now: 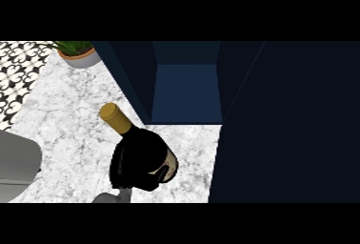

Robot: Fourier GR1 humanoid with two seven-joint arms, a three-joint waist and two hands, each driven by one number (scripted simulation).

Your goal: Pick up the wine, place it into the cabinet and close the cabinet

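Note:
The wine bottle (116, 119) has a gold-capped neck and a dark body with a pale label (171, 164). It leans over the marble counter (70, 114), neck pointing up-left. My right hand (137, 162) is curled round the bottle's body and hides most of it. The bottle is just in front of the dark blue cabinet's open compartment (186, 90), near its lower left corner. The cabinet door (288, 124) stands open and fills the view's right side. Only a grey piece of my left forearm (15, 162) shows at the left edge; its hand is out of sight.
A potted green plant (79, 53) stands on the counter at the back left. A black-and-white patterned tile floor (17, 71) borders the counter on the left. The cabinet's left side panel (126, 71) runs slantwise beside the opening.

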